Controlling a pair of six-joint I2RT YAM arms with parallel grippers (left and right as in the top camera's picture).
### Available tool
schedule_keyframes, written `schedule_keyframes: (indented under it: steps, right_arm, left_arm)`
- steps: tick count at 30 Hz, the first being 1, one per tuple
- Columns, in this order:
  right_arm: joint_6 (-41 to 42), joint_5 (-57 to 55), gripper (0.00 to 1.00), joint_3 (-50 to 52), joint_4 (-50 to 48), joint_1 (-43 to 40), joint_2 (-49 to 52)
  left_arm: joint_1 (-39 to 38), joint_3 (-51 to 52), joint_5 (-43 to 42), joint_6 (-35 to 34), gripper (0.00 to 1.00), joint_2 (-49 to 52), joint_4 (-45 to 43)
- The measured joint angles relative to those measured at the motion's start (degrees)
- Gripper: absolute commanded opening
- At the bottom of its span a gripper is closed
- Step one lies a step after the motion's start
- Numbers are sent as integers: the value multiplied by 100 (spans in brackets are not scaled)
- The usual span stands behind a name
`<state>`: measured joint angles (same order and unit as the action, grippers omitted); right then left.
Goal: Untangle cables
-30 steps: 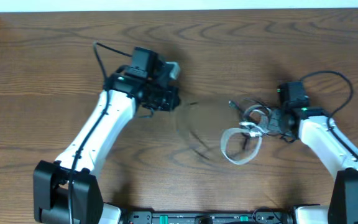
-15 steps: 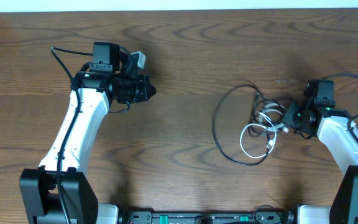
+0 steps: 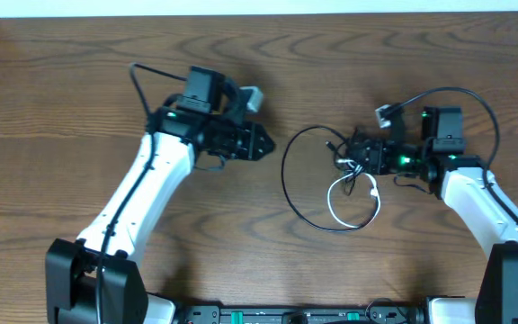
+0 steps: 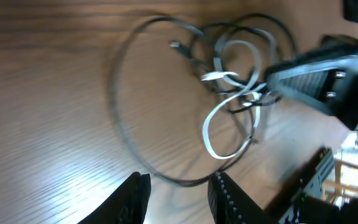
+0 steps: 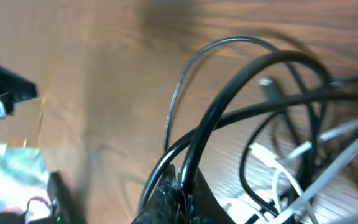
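The cables [image 3: 349, 166] lie in a loose tangle on the wooden surface [image 3: 241, 234], between the 2 arms. The right fingers [image 3: 369, 155] sit at the tangle's right edge, closed on a black cable [image 5: 219, 109]; in the right wrist view 2 black strands run straight down into the pinched tips. A wide black loop [image 3: 284, 173] bulges from the tangle's left side, and a white cable [image 4: 207, 132] curls in a loop on the side of the tangle nearest the robot's base. The left fingers [image 4: 135, 196] stand parted with nothing between them, just left of the tangle, apart from the black loop and touching no cable; the left wrist view shows the tangle lying ahead of them
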<state>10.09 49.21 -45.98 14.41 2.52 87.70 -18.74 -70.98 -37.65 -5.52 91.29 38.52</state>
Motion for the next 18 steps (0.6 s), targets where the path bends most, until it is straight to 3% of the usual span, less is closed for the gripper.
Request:
schedule_keyframes:
  steps: [10,18]
  right_arm:
    - [-83,675,1,0,-533,584,0]
    - [105,1602,3,2,-1657,581,2]
  left_arm:
    - [-597,0,4,46,36,0,-299]
    - [-614,0,4,68,40,24,-299]
